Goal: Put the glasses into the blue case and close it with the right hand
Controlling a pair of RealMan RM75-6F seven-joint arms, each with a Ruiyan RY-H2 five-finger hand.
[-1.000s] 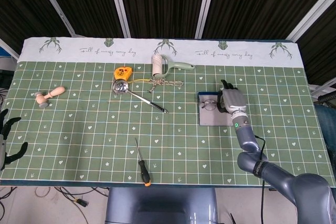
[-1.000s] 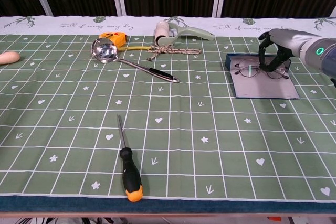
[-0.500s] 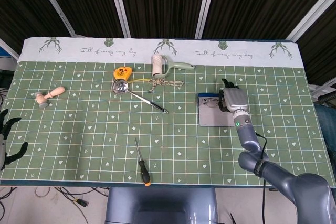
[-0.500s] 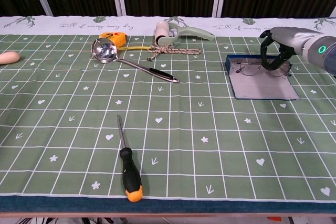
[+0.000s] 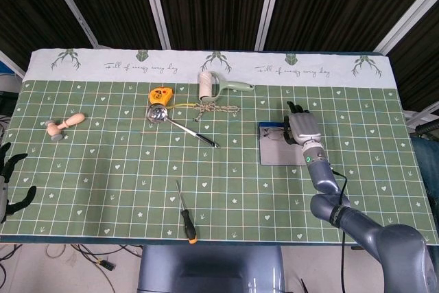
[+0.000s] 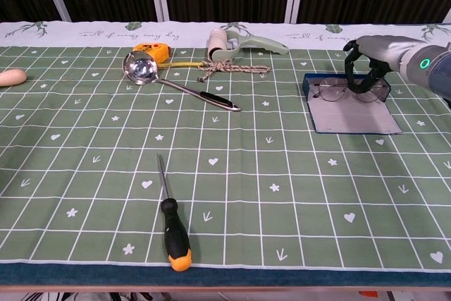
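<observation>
Green mat [image 6: 232, 174] with white grid, hearts. Blue case [image 6: 352, 112] with grey lining. Screwdriver [image 6: 173, 229] handle black and orange, at 7 o'clock

Table [image 5: 123, 169] under a green grid cloth. Small wooden mallet at 9 o'clock; tape measure [image 5: 159, 94], ladle [image 5: 180, 125], cord [image 5: 217, 109] and lint roller [image 5: 218, 84] toward 12; open case [image 5: 278, 152] at 3; screwdriver [image 5: 185, 215] at 6.
</observation>
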